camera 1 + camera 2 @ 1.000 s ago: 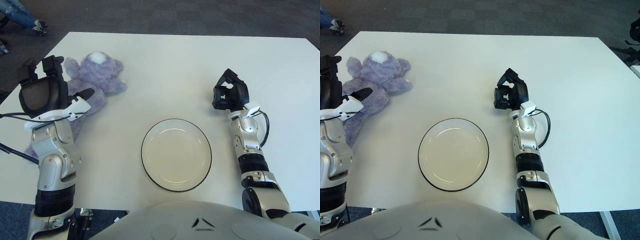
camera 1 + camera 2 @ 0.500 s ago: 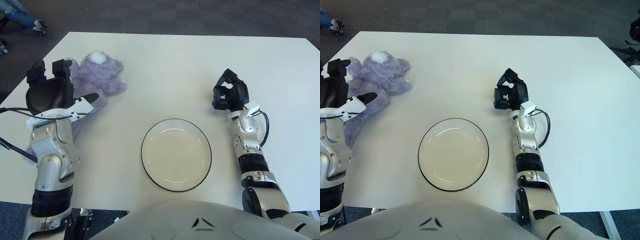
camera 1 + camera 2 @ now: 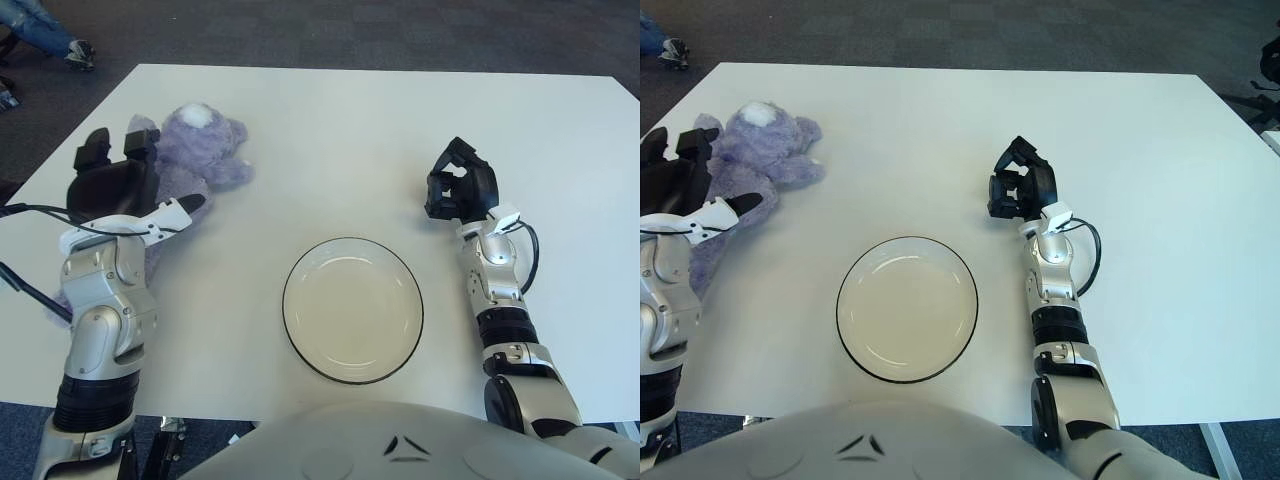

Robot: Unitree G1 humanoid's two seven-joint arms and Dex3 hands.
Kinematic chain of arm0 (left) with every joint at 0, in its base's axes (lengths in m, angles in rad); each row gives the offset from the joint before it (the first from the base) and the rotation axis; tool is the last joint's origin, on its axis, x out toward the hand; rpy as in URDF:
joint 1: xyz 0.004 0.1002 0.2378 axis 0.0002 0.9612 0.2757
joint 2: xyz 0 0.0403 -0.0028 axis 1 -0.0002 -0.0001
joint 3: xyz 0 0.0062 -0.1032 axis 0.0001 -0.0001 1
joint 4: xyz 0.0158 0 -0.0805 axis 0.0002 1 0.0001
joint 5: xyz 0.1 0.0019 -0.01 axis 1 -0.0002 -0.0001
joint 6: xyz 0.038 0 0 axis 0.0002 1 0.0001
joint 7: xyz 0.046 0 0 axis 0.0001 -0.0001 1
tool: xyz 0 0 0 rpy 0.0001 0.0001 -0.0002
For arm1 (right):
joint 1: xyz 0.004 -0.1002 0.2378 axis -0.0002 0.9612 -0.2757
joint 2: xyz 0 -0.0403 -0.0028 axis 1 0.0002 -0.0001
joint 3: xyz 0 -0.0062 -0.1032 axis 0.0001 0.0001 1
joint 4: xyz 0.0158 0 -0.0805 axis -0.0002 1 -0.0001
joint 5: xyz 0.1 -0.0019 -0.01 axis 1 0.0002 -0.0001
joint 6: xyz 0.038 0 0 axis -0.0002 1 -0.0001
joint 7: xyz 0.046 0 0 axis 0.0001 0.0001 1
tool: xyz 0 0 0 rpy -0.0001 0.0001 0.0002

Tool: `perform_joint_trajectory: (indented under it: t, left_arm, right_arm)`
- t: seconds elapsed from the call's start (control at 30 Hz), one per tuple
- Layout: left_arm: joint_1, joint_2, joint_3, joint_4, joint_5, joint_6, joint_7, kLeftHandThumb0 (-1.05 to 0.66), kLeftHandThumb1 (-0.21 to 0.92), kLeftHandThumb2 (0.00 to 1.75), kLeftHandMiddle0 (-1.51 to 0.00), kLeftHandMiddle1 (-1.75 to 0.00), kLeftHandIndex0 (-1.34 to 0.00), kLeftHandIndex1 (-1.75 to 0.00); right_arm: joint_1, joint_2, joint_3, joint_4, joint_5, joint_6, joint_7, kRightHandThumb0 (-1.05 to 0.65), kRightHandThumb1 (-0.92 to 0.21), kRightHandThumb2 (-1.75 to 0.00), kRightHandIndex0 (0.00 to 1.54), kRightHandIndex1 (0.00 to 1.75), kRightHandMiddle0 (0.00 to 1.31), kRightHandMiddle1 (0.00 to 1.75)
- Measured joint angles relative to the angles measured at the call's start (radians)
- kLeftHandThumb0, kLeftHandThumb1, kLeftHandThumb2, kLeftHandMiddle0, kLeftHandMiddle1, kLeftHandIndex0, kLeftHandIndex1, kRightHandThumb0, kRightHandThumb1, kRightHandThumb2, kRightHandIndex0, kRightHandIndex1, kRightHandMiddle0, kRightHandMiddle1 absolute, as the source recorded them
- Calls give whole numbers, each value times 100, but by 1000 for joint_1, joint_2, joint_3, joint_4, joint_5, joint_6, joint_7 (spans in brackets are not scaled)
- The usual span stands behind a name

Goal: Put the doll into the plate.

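White desk (image 3: 330,120) carries everything. Purple doll (image 3: 195,150) lies at its far left corner, well apart from the empty plate (image 3: 352,308) near the front edge. Left hand (image 3: 112,185) beside the doll's upper body, fingers spread, holding nothing. Right hand (image 3: 458,190) idle right of the plate, fingers curled. Risk: a shallow grasp on soft plush slips, or the doll gets nudged off the desk's edge.

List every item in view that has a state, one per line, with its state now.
doll: lying on the table at the robot's left, outside the plate, not grasped.
plate: flat on the table, holding nothing.
left hand: fingers spread, beside the doll's upper body, holding nothing.
right hand: fingers curled, right of the plate, holding nothing.
table: bearing the doll and plate.
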Motion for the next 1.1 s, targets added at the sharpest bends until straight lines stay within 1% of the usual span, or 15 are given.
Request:
perform_joint_trajectory:
  t: [0.2,0.4,0.67,0.7,0.73,0.8,0.87,0.9,1.07,1.1]
  left_arm:
    - [-13,14,-16,45,-31,-2,-13,-105,92,54,0,0,0,-32]
    - [-26,24,-30,64,-40,13,-42,-105,92,56,0,0,0,-22]
    - [-46,25,-41,91,-53,45,-60,-105,92,52,0,0,0,-14]
    - [-46,25,-42,93,-55,47,-60,-105,92,54,-5,-3,0,-30]
    - [-46,25,-42,95,-63,48,-59,-105,92,55,-8,-5,0,-41]
    - [-48,23,-43,109,-75,44,-37,-102,88,52,-5,-4,0,-46]
    - [-50,18,-50,148,-78,34,15,-101,87,49,-3,-4,0,-42]
    - [-50,16,-55,159,-77,35,28,-100,87,47,-2,-4,0,-37]
    - [-53,14,-70,171,-73,57,43,-99,88,42,0,-7,0,-19]
    - [-57,14,-72,176,-73,58,45,-99,88,41,0,-7,0,-17]
  right_arm:
    - [3,0,2,-4,0,0,0,-47,-36,-126,125,175,58,175]
    - [4,0,2,-14,1,4,0,-47,-35,-128,125,175,59,175]
    - [5,0,2,-20,2,13,0,-47,-34,-128,126,175,59,175]
    - [6,0,2,-20,2,14,0,-47,-34,-129,126,175,59,175]
    - [6,0,2,-20,2,14,0,-47,-34,-129,126,175,59,175]
    - [7,0,1,-20,2,15,0,-47,-34,-129,126,175,59,175]
    - [7,0,2,-22,2,17,1,-47,-34,-129,126,175,59,175]
    - [8,0,2,-23,2,18,1,-47,-34,-129,126,175,59,175]
    - [8,-2,2,-28,2,25,1,-47,-34,-130,126,175,60,175]
    - [8,-2,2,-29,2,25,2,-48,-33,-130,127,175,60,175]
